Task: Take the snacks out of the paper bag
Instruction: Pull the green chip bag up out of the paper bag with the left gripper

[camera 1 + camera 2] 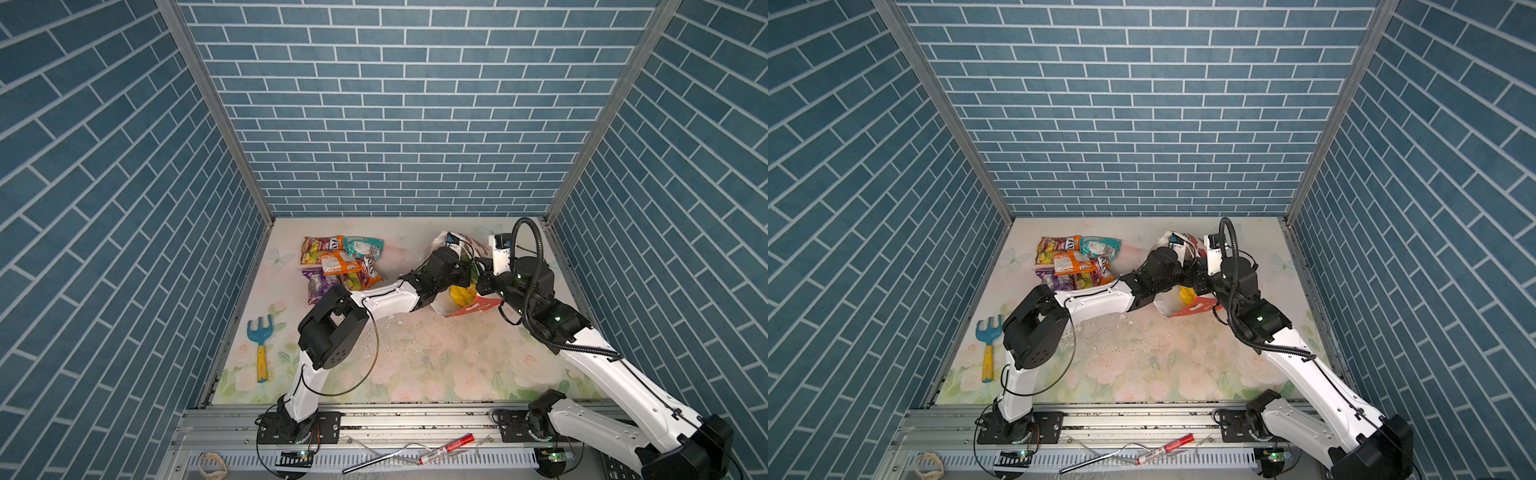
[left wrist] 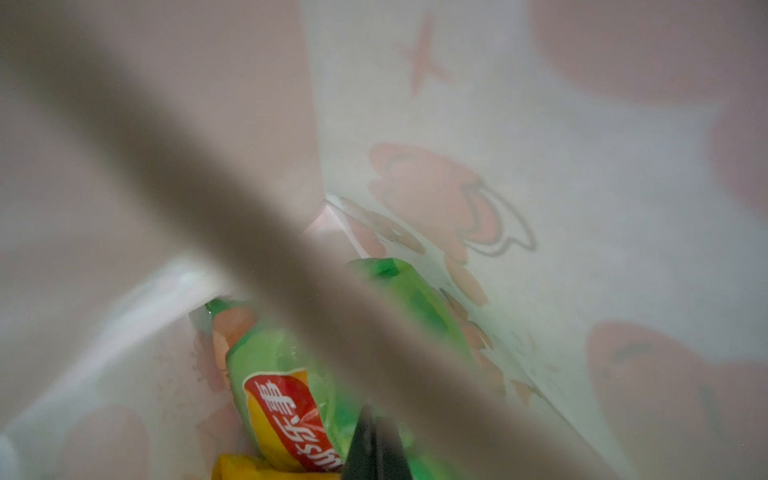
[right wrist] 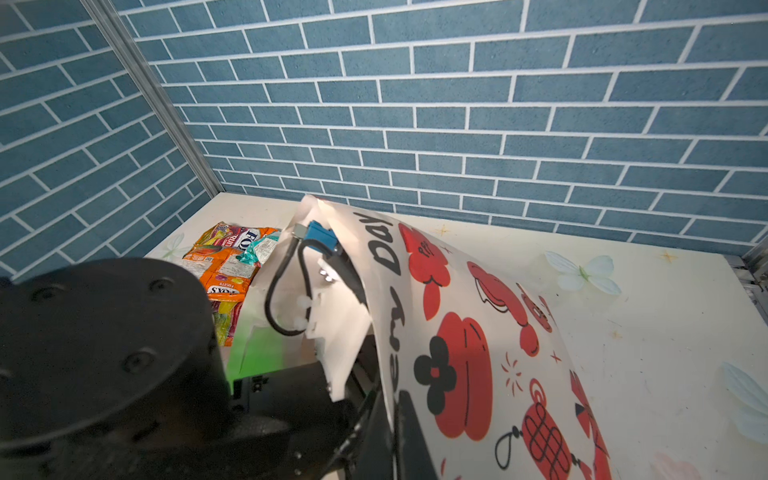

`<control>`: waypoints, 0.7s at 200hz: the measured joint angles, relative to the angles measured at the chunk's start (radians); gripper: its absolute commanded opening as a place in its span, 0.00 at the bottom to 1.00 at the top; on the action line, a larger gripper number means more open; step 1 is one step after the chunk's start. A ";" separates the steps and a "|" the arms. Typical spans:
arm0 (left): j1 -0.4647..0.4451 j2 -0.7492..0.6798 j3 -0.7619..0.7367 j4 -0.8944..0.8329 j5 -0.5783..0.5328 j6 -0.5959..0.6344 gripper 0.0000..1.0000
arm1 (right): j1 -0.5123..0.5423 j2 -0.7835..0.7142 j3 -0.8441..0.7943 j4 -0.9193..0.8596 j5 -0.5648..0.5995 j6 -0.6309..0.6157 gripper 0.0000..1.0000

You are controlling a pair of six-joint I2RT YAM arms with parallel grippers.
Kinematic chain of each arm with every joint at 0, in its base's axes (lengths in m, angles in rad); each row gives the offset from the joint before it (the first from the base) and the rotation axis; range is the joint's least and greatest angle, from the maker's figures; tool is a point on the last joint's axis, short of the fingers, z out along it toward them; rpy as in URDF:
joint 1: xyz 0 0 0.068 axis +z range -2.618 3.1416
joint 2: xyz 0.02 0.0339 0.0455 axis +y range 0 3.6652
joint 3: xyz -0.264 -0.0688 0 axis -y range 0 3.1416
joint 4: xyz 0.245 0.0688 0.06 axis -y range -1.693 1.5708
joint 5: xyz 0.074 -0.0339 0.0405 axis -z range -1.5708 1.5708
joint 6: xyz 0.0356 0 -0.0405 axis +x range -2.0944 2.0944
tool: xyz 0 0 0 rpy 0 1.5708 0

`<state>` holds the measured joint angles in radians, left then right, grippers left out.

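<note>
Far left: a blue-headed, yellow-handled plastic toy rake (image 1: pixel 261 349) is lying at the edge of the floral surface (image 1: pixel 415 361), well apart from the work
Back left: crinkly orange, teal and purple snack packets (image 1: pixel 338 266) are lying in an overlapping heap, outside the bag
Middle: the white-and-black left arm (image 1: pixel 386 297) is reaching across into the tall red-and-white paper bag (image 1: pixel 473 309)
Inside the bag: the left jaws are sitting closed, dark tip against the near end of the large glossy green chip packet (image 2: pixel 270 349); whether foil is caught between them I cannot tell
Axis: the green chip packet is pointing away from the jaws, long axis running down toward the bag's bottom corner, so a pull back along that line, out of the mouth, is looking like the way out
Beside it: a yellow packet (image 2: pixel 237 467) is lying just beside the green one
Right: the right jaws are pinching the paper bag's printed white wall (image 3: pixel 478 332), steadying it while the left arm, the lower one, is working inside
</note>
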<state>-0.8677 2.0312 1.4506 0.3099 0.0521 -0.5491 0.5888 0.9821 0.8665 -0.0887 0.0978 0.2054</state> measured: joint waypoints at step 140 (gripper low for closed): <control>0.081 -0.160 -0.167 0.046 0.035 -0.069 0.00 | 0.008 -0.024 -0.006 -0.032 0.005 0.008 0.00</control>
<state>-0.7868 1.8713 1.2835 0.3557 0.0872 -0.6186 0.5968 0.9581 0.8608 -0.1204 0.1028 0.2131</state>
